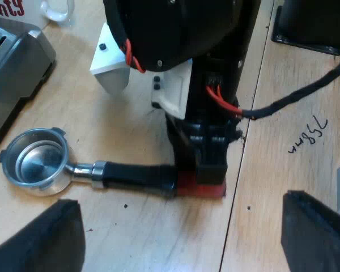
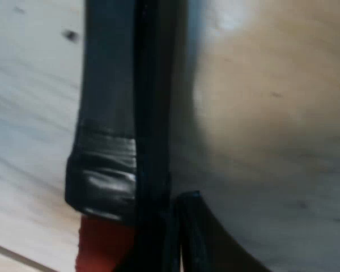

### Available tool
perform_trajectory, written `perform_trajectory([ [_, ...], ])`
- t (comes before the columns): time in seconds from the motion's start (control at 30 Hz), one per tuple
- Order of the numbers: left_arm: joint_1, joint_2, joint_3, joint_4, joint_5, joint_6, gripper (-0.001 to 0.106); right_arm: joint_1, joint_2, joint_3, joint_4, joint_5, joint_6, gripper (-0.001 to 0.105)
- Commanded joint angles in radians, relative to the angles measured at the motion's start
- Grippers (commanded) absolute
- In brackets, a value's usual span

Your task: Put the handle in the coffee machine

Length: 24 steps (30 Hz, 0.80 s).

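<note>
The metal holder lies flat on the wooden table, its empty round basket [image 1: 34, 161] pointing toward the espresso machine. Its dark handle [image 1: 136, 174] runs away from the basket and ends in red [image 1: 187, 188]. My right gripper [image 1: 211, 170] is down on that red end, touching or nearly touching it. In the right wrist view the dark handle [image 2: 107, 113] and its red end [image 2: 102, 243] sit very close. My left gripper [image 1: 181, 243] hovers above the table a little way off from the handle, open, its fingers [image 1: 45, 238] wide apart with nothing between them.
The espresso machine's metal body [image 1: 14, 73] stands close to the basket. A white mug [image 1: 56, 8] with red lettering sits beyond it. A black block [image 1: 311, 25] stands beyond the right arm. Handwriting [image 1: 309, 136] marks the bare wood beside a table seam.
</note>
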State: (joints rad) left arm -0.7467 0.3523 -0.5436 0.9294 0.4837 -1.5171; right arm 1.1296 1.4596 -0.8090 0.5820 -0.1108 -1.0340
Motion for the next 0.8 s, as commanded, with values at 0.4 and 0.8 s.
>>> perform_trajectory([
  [0.4,-0.003,-0.002,0.003,-0.005,-0.003,-0.019,0.072,0.041,0.106,-0.002,-0.346,-0.162,0.180,0.000],
  [0.8,-0.003,-0.002,-0.064,0.105,-0.003,-0.030,0.072,0.061,0.200,-0.004,-0.660,-0.126,0.276,0.000],
])
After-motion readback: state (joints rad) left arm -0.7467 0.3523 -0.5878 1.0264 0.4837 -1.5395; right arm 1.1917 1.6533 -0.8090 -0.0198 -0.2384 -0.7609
